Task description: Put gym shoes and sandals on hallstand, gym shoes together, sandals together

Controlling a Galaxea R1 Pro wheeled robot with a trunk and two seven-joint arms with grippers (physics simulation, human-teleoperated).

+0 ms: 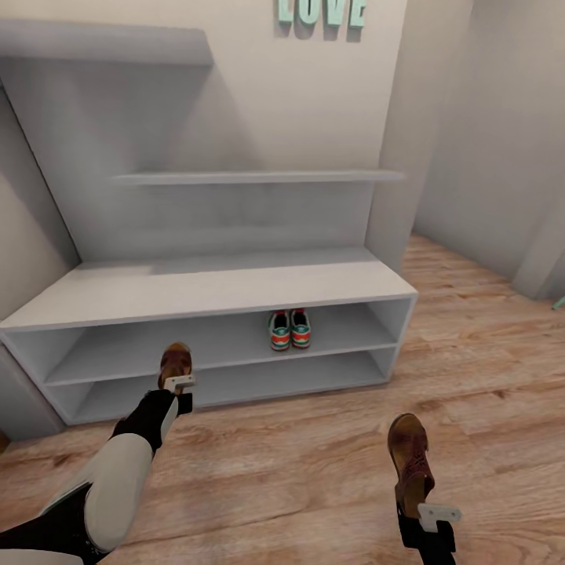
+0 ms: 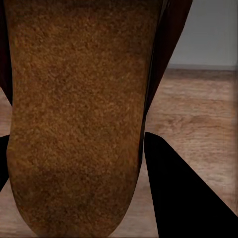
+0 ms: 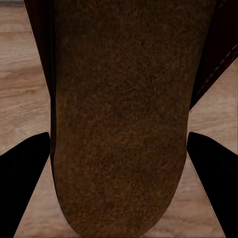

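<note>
The pale grey hallstand [image 1: 212,286] stands against the wall ahead. Both gym shoes [image 1: 289,329] sit side by side in its upper open compartment, right of centre. My left gripper [image 1: 179,384] is shut on one dark-brown sandal [image 1: 174,364], held up just in front of the lower compartments at the left. In the left wrist view that sandal [image 2: 79,119] lies between the dark fingers [image 2: 183,193]. My right gripper [image 1: 428,514] is shut on the other sandal [image 1: 410,461], held above the corridor floor [image 1: 298,471] at the lower right. Its footbed [image 3: 119,119] spans the right wrist view.
Two staggered shelves [image 1: 259,177] rise above the hallstand's flat top. Teal letters [image 1: 322,12] hang on the wall. A wall corner [image 1: 400,141] stands right of the unit, with open plank floor running past it to the right.
</note>
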